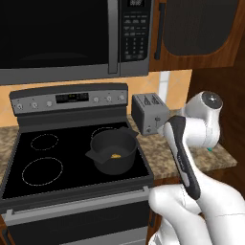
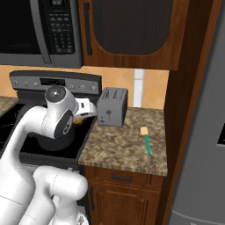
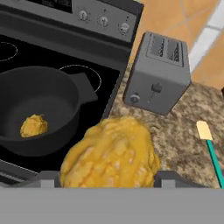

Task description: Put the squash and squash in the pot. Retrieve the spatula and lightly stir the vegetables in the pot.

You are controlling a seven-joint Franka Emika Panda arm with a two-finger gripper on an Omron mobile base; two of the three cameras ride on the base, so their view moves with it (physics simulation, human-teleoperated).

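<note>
- The pot (image 1: 113, 152) sits on the front right burner of the black stove (image 1: 43, 162), with one squash piece (image 3: 33, 125) lying on its bottom
- The second squash (image 3: 110, 155), a bumpy yellow-orange lump, is close up in the hand view, seated between the finger tips (image 3: 168, 178) of the gripper (image 3: 107, 180), which is closed around it at a wide span
- In the hand view this held squash hangs beside the pot's near rim, over the edge where the stove meets the bench (image 2: 127, 145); whether it is over the pot's opening I cannot tell
- The spatula (image 2: 146, 139) lies flat on the speckled bench, well apart from the pot, to the right of the toaster (image 2: 112, 107); its cream blade points toward the wall and its teal handle toward the bench's front edge
- The silver toaster stands upright near the wall, just beside the stove's right side
- In the right base view the white arm (image 2: 57, 115) bends over the stove and covers most of the pot
- A microwave (image 1: 67, 38) hangs above the stove
</note>
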